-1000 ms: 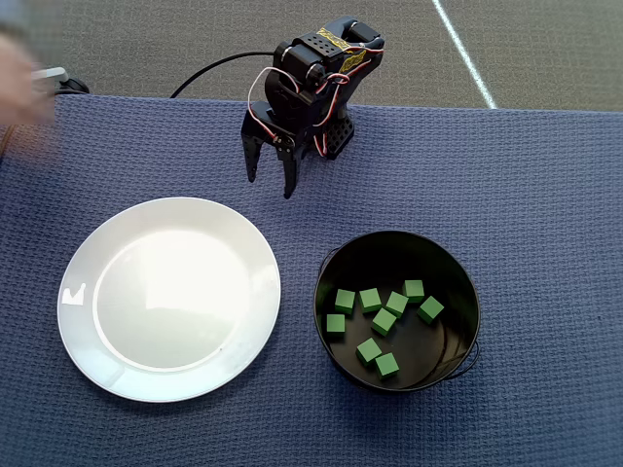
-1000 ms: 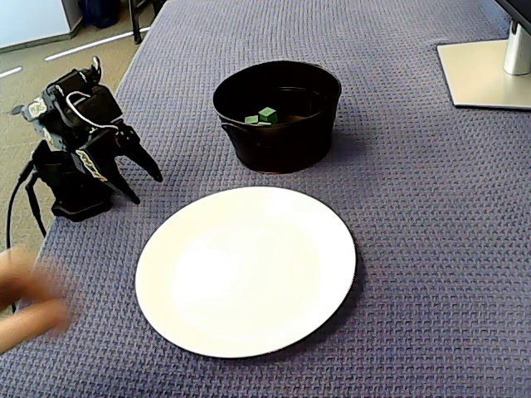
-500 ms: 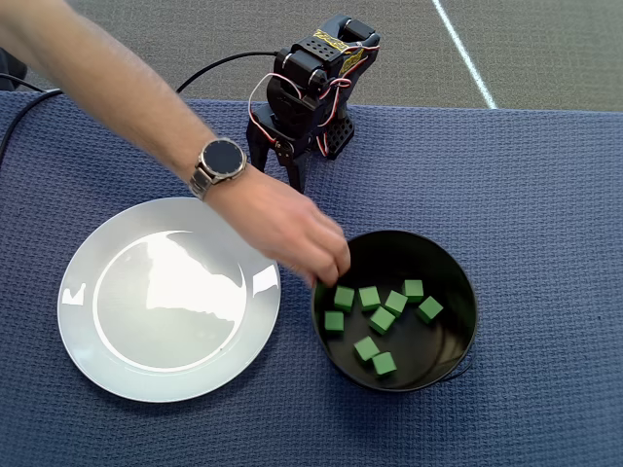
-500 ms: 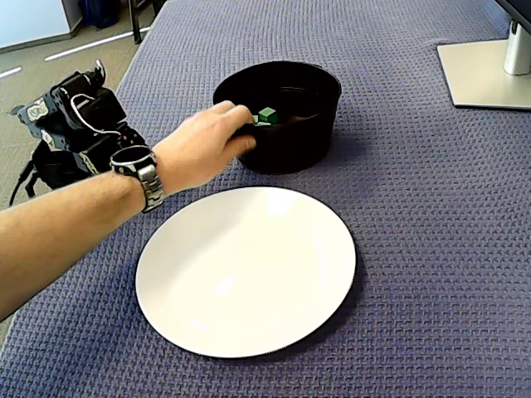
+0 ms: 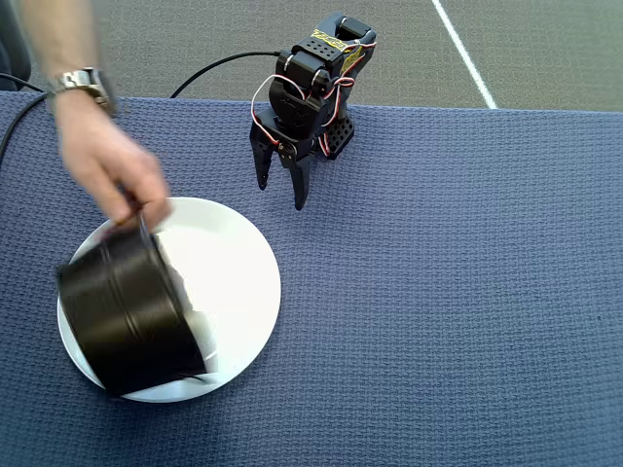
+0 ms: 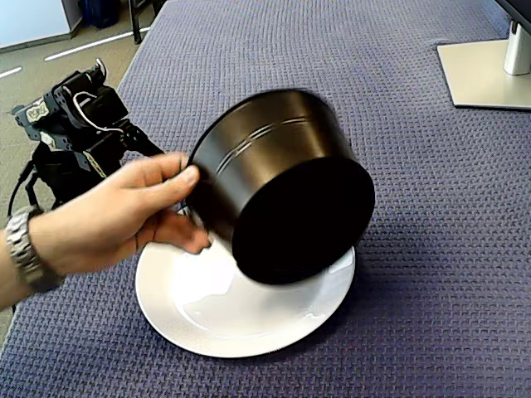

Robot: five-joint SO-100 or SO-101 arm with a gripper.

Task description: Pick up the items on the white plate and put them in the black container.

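No green cubes in sight: black container (image 6: 282, 186) tipped on its side over the white plate (image 6: 207, 311), held at the rim by a person's hand (image 6: 116, 220). Best kept parked with claw (image 5: 279, 183) prongs apart and empty near the desk's (image 5: 467, 292) far edge until the hand clears. Plenty of bare blue cloth to the overhead view's right for swinging.

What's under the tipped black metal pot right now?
The round white plate lies beneath the tipped black metal pot, which a person's hand holds over it. No green cubes show; the pot hides its mouth and part of the plate.
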